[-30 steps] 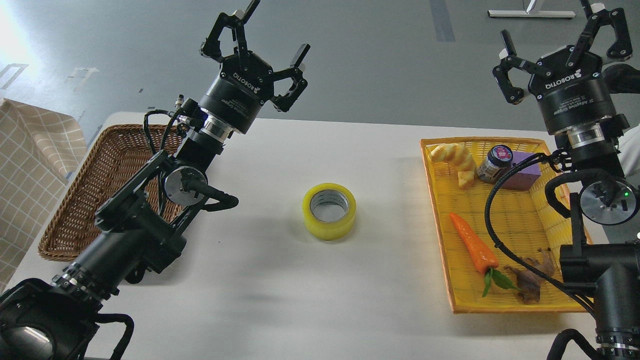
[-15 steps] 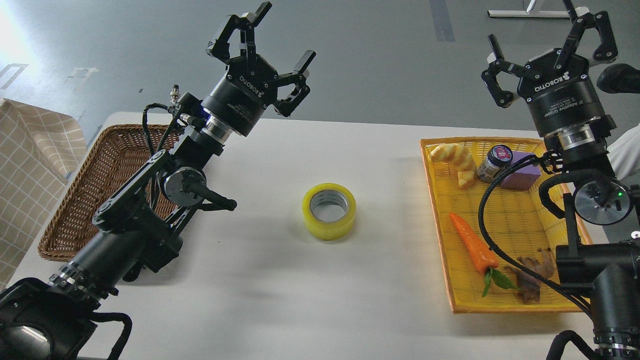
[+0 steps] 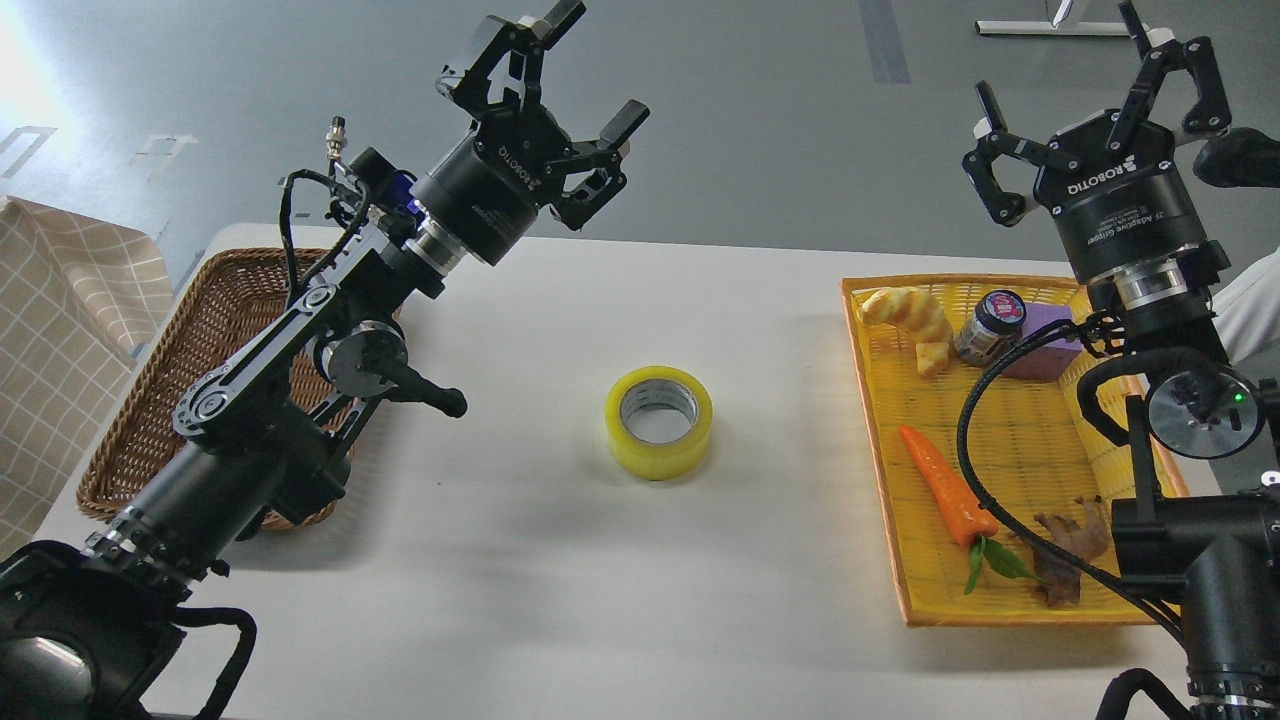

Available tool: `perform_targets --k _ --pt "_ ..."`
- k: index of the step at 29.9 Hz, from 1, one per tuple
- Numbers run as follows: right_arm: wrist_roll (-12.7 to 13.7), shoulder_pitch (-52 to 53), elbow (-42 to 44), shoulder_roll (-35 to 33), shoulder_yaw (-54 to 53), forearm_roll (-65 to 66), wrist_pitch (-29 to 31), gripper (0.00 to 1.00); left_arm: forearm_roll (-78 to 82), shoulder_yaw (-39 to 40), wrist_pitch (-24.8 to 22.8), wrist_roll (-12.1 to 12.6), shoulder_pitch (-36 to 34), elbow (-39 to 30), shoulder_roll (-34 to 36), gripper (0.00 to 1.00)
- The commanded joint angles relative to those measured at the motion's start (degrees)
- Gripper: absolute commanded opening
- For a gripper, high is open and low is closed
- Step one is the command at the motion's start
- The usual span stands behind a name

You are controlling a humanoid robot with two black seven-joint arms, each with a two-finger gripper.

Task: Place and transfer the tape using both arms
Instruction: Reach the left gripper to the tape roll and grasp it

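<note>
While our left hand [image 3: 560,120] is swinging toward the middle compared with a second ago, fingers spread and holding nothing, our right hand [image 3: 1085,120] is drifting a bit left, also spread and empty. So we're reading this as lining up for a grab, nothing picked yet. The tape [image 3: 658,421] is sitting flat mid-counter [image 3: 560,560], untouched, well apart from both hands, between the brown basket [image 3: 150,400] and the yellow tray [image 3: 1000,610] with the carrot [image 3: 945,487].
</note>
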State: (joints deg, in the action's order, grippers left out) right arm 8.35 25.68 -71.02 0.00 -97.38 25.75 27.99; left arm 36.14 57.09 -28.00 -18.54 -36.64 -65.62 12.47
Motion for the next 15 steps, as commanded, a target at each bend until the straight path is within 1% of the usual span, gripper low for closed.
perform_targets --k 1,6,9,12,13,15 --pt "0.0 0.1 -0.1 0.0 0.0 0.0 0.0 1.00 0.2 -0.3 0.0 0.2 -0.4 -0.8 1.1 0.98" --pt "0.0 0.0 -0.3 0.0 0.0 0.0 0.0 1.00 1.2 -0.5 0.0 0.2 -0.7 -1.9 2.3 0.98" --pt "0.0 0.1 -0.3 0.0 0.0 0.0 0.0 1.00 6.4 -0.5 0.1 0.1 -1.2 -2.3 2.6 0.98" --pt "0.0 0.1 -0.4 0.0 0.0 0.0 0.0 1.00 12.3 -0.4 0.5 0.2 -1.3 -4.2 3.6 0.98" --pt "0.0 0.1 -0.4 0.0 0.0 0.0 0.0 1.00 13.8 -0.5 0.9 0.3 -1.3 -4.9 4.0 0.98" --pt "0.0 0.0 -0.4 0.0 0.0 0.0 0.0 1.00 18.8 -1.0 3.8 0.8 -1.2 -6.6 4.8 0.98"
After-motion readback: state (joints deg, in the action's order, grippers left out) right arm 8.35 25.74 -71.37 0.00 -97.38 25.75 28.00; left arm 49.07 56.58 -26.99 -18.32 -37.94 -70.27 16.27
